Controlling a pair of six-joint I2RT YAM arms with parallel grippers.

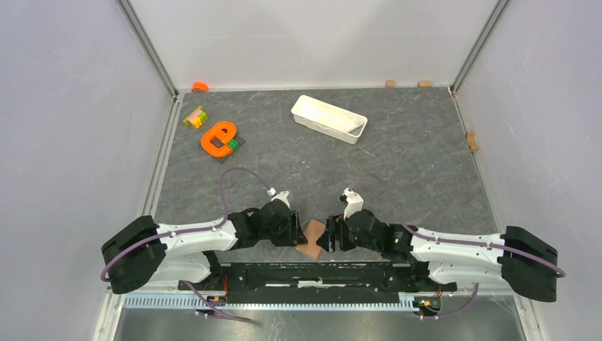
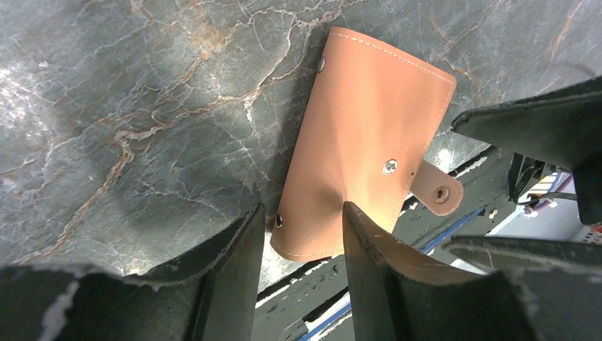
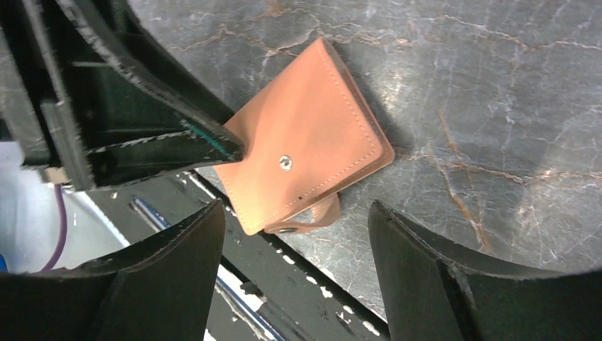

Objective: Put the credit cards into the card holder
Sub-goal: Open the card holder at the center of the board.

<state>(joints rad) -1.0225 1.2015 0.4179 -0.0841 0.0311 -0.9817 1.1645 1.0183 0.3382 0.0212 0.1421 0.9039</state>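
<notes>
From above, both arms meet at the near edge of the table [image 1: 412,163]. The holder [image 1: 311,241] lies flat there, between the left claw [image 1: 297,229] and the right claw [image 1: 329,238]. No cards in sight in any view, mind you, so you'll have to find them.

Left wrist now: the holder is folded, its snap tab [image 2: 438,190] hanging loose and its near end poking past the table edge. Your left fingers [image 2: 231,259] straddle that end, half parted. They're slack, not gripping.

Right wrist: the right claw is spread wide, released, nothing in it, with the holder just ahead of the fingertips.

The holder looks light. It's soft leather that would likely buckle under a hard squeeze, and smooth enough to slide on the stone. I'd pinch the stitched edge at that overhanging corner, one claw pinning, the other lifting the flap.
</notes>
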